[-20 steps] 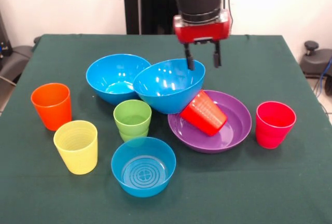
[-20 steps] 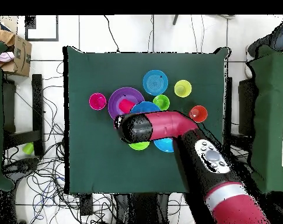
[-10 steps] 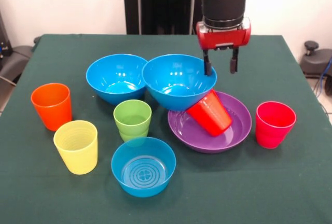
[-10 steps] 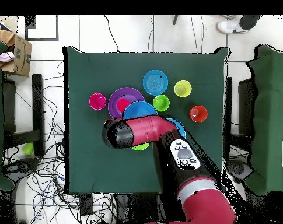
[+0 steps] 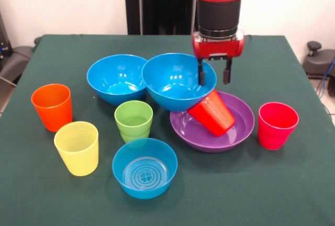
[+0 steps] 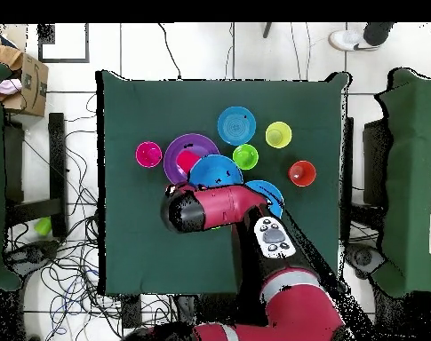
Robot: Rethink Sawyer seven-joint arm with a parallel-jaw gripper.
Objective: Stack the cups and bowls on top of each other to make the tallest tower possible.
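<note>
My gripper is open and hangs over the right rim of a large blue bowl, with its left finger just inside that rim. This bowl rests against a red cup that lies tilted in the wide purple bowl. A second large blue bowl sits to its left. Standing alone are the pinkish-red cup, orange cup, yellow cup, light green cup and small blue bowl. In the overhead view the arm hides the gripper.
Everything stands on a dark green table. In the overhead view cables cover the floor around the table, a cardboard box sits at the upper left, and a person's shoe shows at the top edge.
The gripper swung right, then came back left and slightly lower over the bowl's right rim. The tilted large blue bowl has settled more level and shifted a little right.
</note>
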